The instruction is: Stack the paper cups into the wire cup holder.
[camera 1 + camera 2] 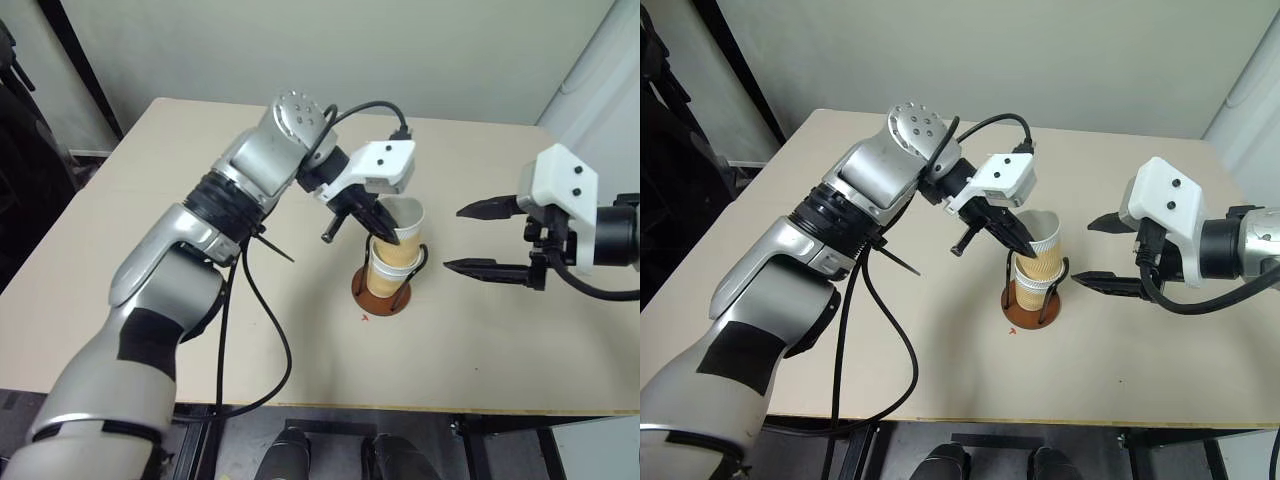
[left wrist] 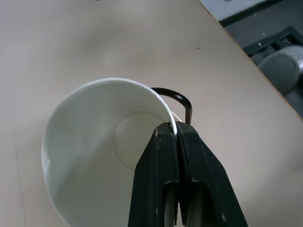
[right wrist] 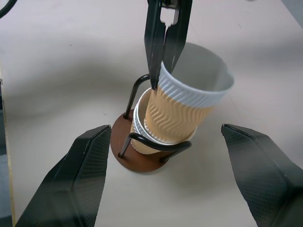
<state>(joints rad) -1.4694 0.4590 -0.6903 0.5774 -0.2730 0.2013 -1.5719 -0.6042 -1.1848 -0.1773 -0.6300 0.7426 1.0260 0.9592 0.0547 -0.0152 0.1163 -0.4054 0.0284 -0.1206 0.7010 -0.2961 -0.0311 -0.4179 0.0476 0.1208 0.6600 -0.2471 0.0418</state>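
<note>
Right wrist view: left tool (image 3: 163, 56) pinching tilted ribbed cup (image 3: 184, 106) by its rim, half-nested in wire cup holder (image 3: 142, 151), right tool (image 1: 480, 240) wide open, empty; risks jamming crooked or tipping holder.

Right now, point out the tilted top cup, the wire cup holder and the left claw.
tilted top cup (image 3: 177, 111): right wrist view, ribbed tan side.
wire cup holder (image 3: 137, 163): right wrist view, brown disc base.
left claw (image 2: 176, 137): left wrist view, fingertips pinching the cup's rim.

Looks like a bare test lab: a plain beige table (image 1: 150, 240) against blank grey walls (image 1: 330, 50), dark equipment stand (image 1: 20, 150) just beside the table.
</note>
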